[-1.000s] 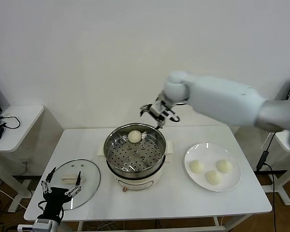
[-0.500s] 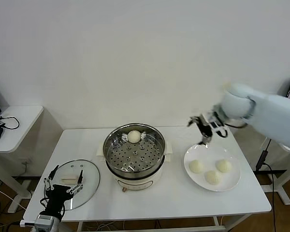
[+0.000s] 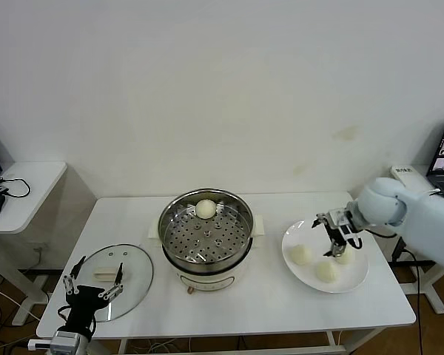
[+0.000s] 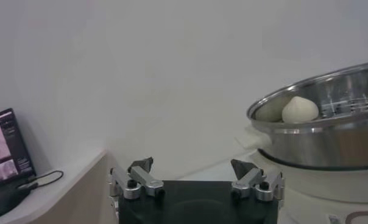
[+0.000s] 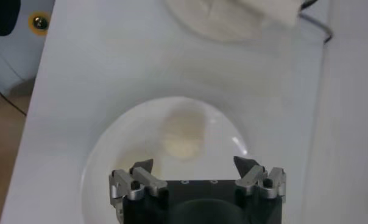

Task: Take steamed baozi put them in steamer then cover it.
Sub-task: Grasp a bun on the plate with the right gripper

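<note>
Now the right pincer (image 3: 339,238), released wide above the plate (image 3: 311,270), may nudge neighbouring buns (image 3: 301,254) off when clenching.

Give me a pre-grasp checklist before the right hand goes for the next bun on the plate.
1. Right hand open, empty, over the plate: ok.
2. Buns on the plate, three there: ok.
3. Which bun lies between the fingers: cannot tell.
4. Steamer uncovered, one bun at its far side, tray space free: ok.
5. Cover on the table, away from the steamer: ok.
6. Left hand open, parked by the cover: ok.
</note>
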You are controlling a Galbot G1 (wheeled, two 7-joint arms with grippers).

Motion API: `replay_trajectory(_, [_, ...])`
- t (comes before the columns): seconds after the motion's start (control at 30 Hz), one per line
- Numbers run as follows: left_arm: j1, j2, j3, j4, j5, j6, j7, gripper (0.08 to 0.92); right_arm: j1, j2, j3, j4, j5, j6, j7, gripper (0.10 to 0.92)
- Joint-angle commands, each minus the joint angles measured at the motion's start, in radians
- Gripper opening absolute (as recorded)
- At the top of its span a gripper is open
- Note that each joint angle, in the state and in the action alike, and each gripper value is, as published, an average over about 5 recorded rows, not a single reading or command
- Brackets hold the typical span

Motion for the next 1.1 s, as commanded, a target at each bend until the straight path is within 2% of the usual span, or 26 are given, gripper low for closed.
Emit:
replay_trajectory(0.03, [0.011, -0.008, -0.015, -0.009, 0.004, 0.001, 0.001, 0.823, -0.201, 0.085, 0.132, -0.152, -0.097, 0.019, 0.0, 0.823])
replay_trajectory(0.43, [0.02, -0.011, -0.037, -0.004, 0.002, 0.001, 0.002, 0.823, -0.19, 0.268, 0.129, -0.296, -0.1, 0.027, 0.001, 0.823])
replay_trajectory(0.87, [0.013, -0.017, -0.029, 0.014, 0.003, -0.001, 0.002, 0.823, -0.211, 0.303, 0.131, -0.353, -0.129, 0.022, 0.002, 0.815])
replay_trajectory(1.1, [0.014, -0.018, -0.03, 0.013, 0.003, -0.002, 0.002, 0.823, -0.217, 0.299, 0.133, -0.353, -0.132, 0.015, -0.002, 0.755])
